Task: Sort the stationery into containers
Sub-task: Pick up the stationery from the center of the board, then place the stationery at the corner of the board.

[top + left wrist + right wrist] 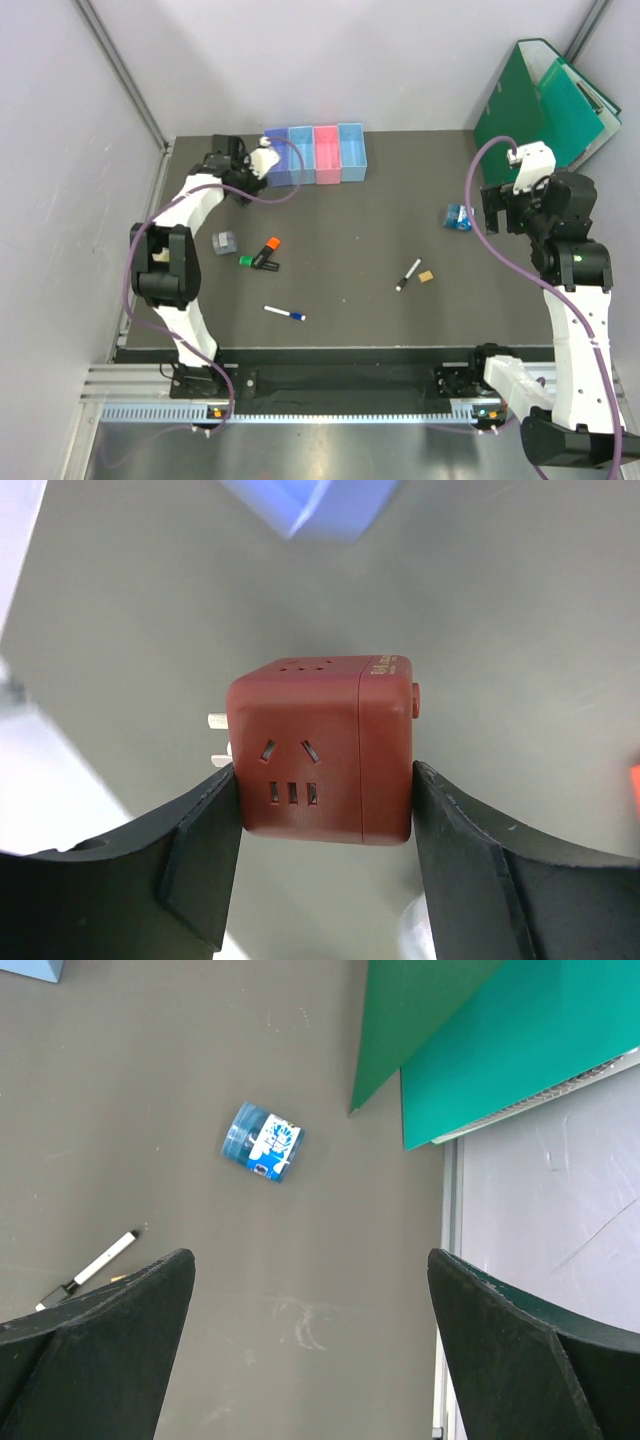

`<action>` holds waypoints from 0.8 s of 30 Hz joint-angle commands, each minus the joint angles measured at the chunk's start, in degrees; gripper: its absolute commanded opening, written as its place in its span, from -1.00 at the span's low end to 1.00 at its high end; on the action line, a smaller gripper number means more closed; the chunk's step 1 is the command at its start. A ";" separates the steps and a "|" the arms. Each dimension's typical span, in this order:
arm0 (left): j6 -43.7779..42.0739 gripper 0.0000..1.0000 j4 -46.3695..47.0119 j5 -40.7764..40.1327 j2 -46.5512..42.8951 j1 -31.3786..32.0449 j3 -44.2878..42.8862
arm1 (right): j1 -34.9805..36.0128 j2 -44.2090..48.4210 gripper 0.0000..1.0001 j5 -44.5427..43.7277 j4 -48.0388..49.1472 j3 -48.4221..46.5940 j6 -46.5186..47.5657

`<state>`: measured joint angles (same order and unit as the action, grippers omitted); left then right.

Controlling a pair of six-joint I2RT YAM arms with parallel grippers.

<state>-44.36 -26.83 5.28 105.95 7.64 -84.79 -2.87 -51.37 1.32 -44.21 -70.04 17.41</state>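
Left claw (322,790) clamped on red plug cube (318,750) near purple-blue bin (278,131), low hold on smooth sides risking a drop outside it.

The dark table (350,230) carries four joined bins (312,155) at its far edge, left of centre. Toward the left edge lie a small grey piece (224,241), an orange-and-black highlighter (268,248) and, touching it, a green highlighter (247,261). A white pen with blue cap (285,314) lies toward the near edge. Right of centre, a black-and-white marker (408,274) lies just beside a tan eraser (426,276). A blue tape roll (458,217) sits toward the right edge.
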 commanded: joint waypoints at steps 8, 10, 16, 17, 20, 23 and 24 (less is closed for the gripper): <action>6.30 -0.78 5.21 -7.56 2.32 -12.20 -2.57 | 0.33 1.80 0.99 0.52 1.05 -0.89 -0.89; 6.39 -0.78 5.65 -9.32 3.12 -13.61 -2.22 | 0.33 1.80 0.99 0.61 1.14 -0.80 -0.97; 7.44 -0.79 7.05 -13.80 6.63 -16.69 -1.95 | 0.33 1.63 0.99 0.61 1.23 -1.06 -0.97; 7.53 -0.79 7.40 -13.98 7.42 -17.04 -1.87 | 0.33 1.63 0.99 0.70 1.31 -1.24 -0.97; 7.80 -0.79 7.67 -14.15 9.00 -18.53 -2.48 | 0.33 1.63 0.99 0.70 1.05 -1.41 -0.89; 7.97 -0.80 7.32 -14.59 10.76 -20.12 -3.10 | 0.33 1.80 0.99 0.61 0.96 -1.41 -0.71; 7.97 -0.79 7.32 -14.77 11.12 -20.64 -3.18 | 0.33 1.80 0.99 0.52 0.96 -1.41 -0.80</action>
<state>-37.43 -22.83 -7.55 115.72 -10.94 -85.30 -2.87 -50.48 1.48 -44.18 -70.04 17.32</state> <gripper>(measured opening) 0.675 0.996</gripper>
